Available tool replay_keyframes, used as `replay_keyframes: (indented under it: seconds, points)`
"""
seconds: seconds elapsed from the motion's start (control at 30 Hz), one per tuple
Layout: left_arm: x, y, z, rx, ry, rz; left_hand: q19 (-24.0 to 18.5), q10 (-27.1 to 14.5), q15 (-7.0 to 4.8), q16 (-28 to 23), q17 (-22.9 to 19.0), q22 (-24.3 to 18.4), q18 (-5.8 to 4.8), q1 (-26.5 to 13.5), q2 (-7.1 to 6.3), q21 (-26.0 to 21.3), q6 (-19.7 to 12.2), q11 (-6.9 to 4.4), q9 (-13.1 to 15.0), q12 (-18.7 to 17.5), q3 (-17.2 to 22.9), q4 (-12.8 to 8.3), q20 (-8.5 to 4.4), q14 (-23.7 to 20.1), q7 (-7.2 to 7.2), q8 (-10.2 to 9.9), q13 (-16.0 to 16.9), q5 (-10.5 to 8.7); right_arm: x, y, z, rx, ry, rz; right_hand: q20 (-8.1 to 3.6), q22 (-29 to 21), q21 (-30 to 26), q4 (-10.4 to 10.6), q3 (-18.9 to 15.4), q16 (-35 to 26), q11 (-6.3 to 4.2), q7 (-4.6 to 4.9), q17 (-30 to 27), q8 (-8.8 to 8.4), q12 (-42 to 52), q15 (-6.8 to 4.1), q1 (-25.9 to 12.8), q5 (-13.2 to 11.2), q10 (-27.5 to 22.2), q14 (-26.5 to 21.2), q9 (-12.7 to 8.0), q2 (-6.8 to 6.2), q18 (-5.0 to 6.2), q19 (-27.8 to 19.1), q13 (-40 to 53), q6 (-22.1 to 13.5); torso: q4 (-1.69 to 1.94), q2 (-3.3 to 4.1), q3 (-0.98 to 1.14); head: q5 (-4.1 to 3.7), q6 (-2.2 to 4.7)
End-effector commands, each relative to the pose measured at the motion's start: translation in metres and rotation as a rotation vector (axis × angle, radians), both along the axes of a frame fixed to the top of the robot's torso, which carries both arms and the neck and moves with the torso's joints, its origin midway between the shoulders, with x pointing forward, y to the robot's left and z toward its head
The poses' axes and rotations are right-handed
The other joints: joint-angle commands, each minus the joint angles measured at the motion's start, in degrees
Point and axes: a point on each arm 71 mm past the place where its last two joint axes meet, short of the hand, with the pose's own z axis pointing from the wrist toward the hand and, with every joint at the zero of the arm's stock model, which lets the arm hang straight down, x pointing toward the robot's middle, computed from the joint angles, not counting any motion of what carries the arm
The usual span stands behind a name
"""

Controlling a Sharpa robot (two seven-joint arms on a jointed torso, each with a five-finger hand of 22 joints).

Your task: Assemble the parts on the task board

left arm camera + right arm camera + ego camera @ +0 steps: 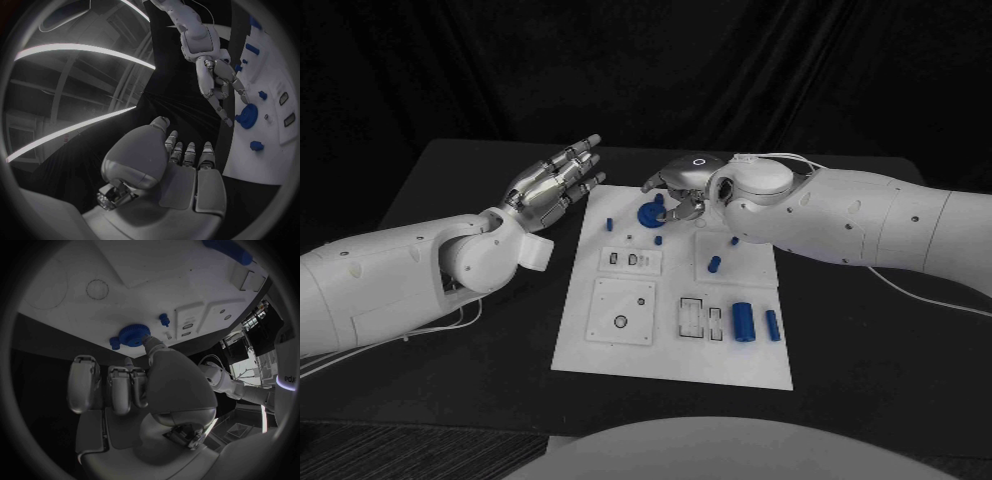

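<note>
The blue gear [651,213] sits at the far end of the task board [733,365], the right hand [682,187] fingering it with no clear grip, so it might tip or skid, while the left hand [557,183] hovers open beside.

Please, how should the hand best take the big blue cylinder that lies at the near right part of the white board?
Take the big blue cylinder at its middle, across its round sides, coming straight down from above. It lies flat on the task board, long axis pointing away from the robot, so the curved flanks are free. A thinner blue pin lies close beside it; the right hand probably suits best.
</note>
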Motion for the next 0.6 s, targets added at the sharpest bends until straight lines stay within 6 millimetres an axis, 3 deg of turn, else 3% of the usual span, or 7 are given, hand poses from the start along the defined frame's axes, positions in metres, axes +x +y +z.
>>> replay_keyframes:
  seconds: [0.03, 0.13, 0.27, 0.3, 0.37, 0.6]
  points:
    - [-0.001, -0.002, 0.001, -0.015, -0.005, -0.012, -0.1, 0.0, 0.36, -0.2, -0.1, -0.1, 0.94, 0.2, 0.33, -0.3, 0.1, 0.24, 0.0, -0.2, 0.3, 0.0, 0.28, 0.1, 0.30, 0.4, -0.1, 0.32, 0.000, -0.002, -0.001, -0.001, -0.001, -0.014, -0.33, 10.6, -0.2, -0.2, -0.2, -0.3, -0.39, -0.01, 14.7, -0.27, 0.1, -0.29, -0.5, -0.2, 5.8, 5.8, -0.1, 0.29, -0.10, -0.1, 15.1, -0.2, 0.00, -0.01, 0.01, 0.13, -0.04]
    - [-0.001, -0.001, 0.001, -0.014, -0.005, -0.011, -0.1, 0.0, 0.36, -0.2, -0.1, -0.1, 0.94, 0.2, 0.33, -0.3, 0.1, 0.24, 0.0, -0.2, 0.3, 0.0, 0.28, 0.1, 0.30, 0.4, -0.1, 0.32, -0.001, -0.005, 0.001, 0.013, -0.015, -0.014, -0.35, 10.6, -0.2, -0.2, -0.1, -0.3, -0.41, 0.05, 14.6, -0.09, 0.1, -0.29, -0.5, -0.1, 5.8, 5.8, 0.0, 0.56, -0.10, -0.1, 15.1, 0.7, 0.01, -0.01, 0.01, 0.15, 0.03]
    - [-0.001, 0.000, 0.001, -0.012, -0.005, -0.007, -0.1, 0.0, 0.40, -0.2, -0.1, -0.1, 0.94, 0.2, 0.31, -0.3, 0.1, 0.27, 0.0, -0.2, 0.4, -0.1, 0.32, 0.1, 0.33, 0.4, -0.1, 0.32, -0.002, -0.012, 0.007, 0.046, -0.048, -0.013, -0.33, 10.7, -0.3, 0.0, -0.1, -0.2, -0.21, 0.44, 14.7, 1.05, 0.1, -0.18, -0.8, 0.8, 5.8, 5.8, 0.8, 1.39, -0.11, 0.0, 15.1, 7.4, -0.01, -0.02, 0.03, -0.06, 0.24]
    - [-0.001, 0.001, 0.001, -0.012, -0.005, -0.006, -0.1, 0.0, 0.40, -0.2, -0.1, -0.1, 0.94, 0.2, 0.31, -0.3, 0.1, 0.27, 0.0, -0.2, 0.4, -0.1, 0.32, 0.1, 0.33, 0.4, -0.1, 0.32, -0.003, -0.013, 0.009, 0.051, -0.054, -0.013, -0.33, 10.7, -0.3, 0.0, -0.1, -0.2, -0.21, 0.44, 14.7, 1.05, 0.1, -0.18, -0.8, 0.8, 5.8, 5.8, 0.8, 1.39, -0.11, 0.0, 15.1, 7.4, -0.02, -0.02, 0.04, -0.05, 0.27]
    - [-0.001, 0.002, 0.001, -0.012, -0.005, -0.003, -0.1, 0.0, 0.40, -0.2, -0.1, -0.1, 0.94, 0.2, 0.31, -0.3, 0.1, 0.27, 0.0, -0.2, 0.4, -0.1, 0.32, 0.1, 0.33, 0.4, -0.1, 0.32, -0.005, -0.020, 0.015, 0.065, -0.069, -0.013, -0.24, 10.9, 0.0, 0.3, -0.2, 0.0, 0.03, 0.78, 15.0, 1.87, 0.1, -0.07, -1.2, 0.5, 5.8, 5.9, 1.3, 1.55, -0.20, 0.2, 15.1, 12.2, 0.00, -0.01, 0.06, 0.09, 0.33]
    - [-0.003, 0.008, 0.001, -0.007, -0.004, 0.011, -0.1, 0.0, 0.51, -0.2, -0.1, -0.1, 0.95, 0.1, 0.18, -0.3, 0.3, 0.33, 0.1, -0.2, 0.6, -0.2, 0.44, 0.1, 0.39, 0.5, -0.1, 0.32, -0.020, -0.061, 0.042, 0.087, -0.098, -0.052, -0.12, 11.2, 0.5, 0.7, -0.8, 0.2, 0.35, 1.09, 15.1, 1.90, 0.1, 0.05, -1.6, -2.4, 5.8, 5.9, 1.0, 1.51, -0.33, 0.6, 15.1, 13.9, -0.11, -0.10, 0.05, 0.61, 0.35]
